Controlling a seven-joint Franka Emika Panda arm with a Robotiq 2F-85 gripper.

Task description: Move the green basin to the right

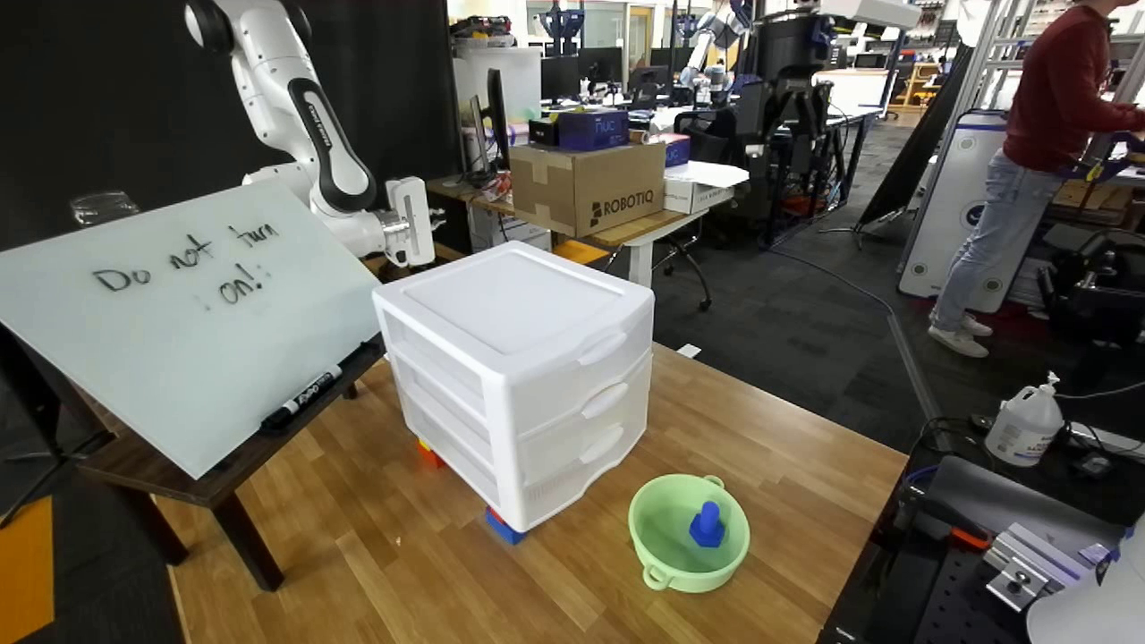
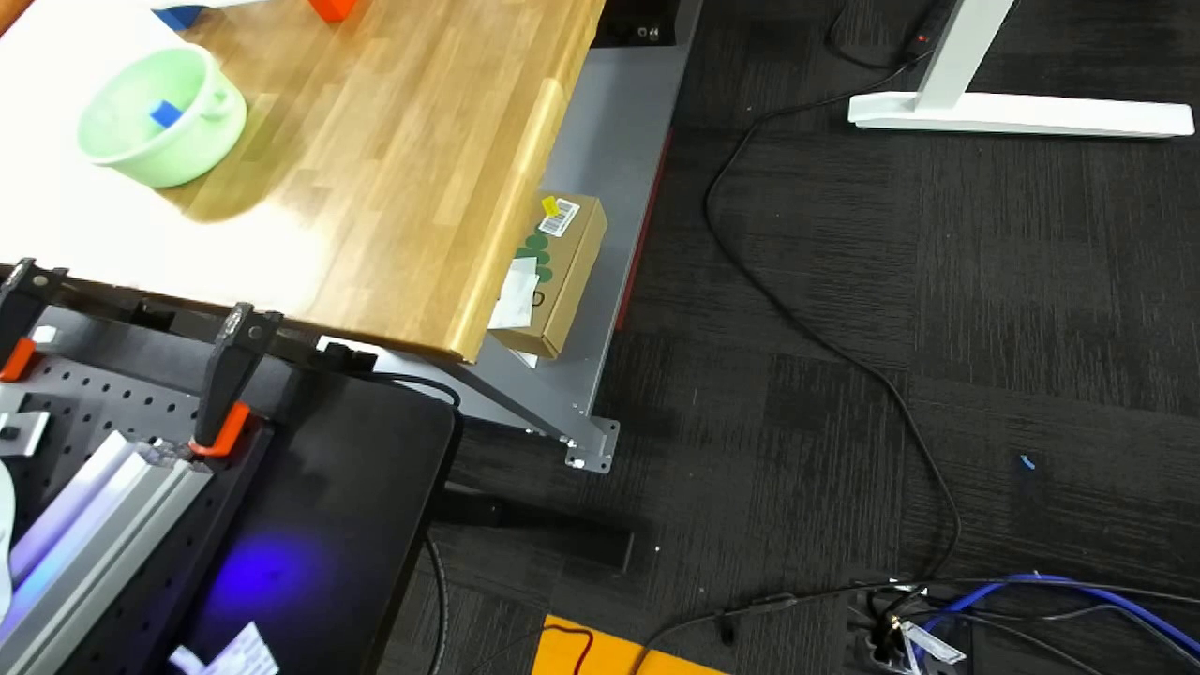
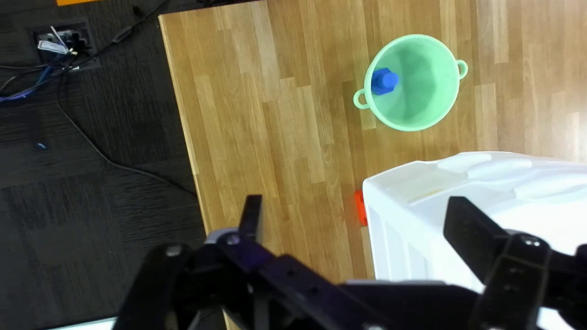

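Observation:
The green basin stands upright on the wooden table, a round light-green bowl with two small loop handles; it shows in both exterior views and in the wrist view. Inside it sits a small blue bolt-shaped object. My gripper is open, its two dark fingers wide apart with nothing between them. It hangs high, well away from the basin, which appears in the upper right of the wrist view. In an exterior view another robot's arm reaches in from behind the whiteboard, on the far side of the drawer unit from the basin.
A white drawer unit stands beside the basin, with a red block and a blue block at its base. A tilted whiteboard rests on a dark stand. Clamps line one table edge.

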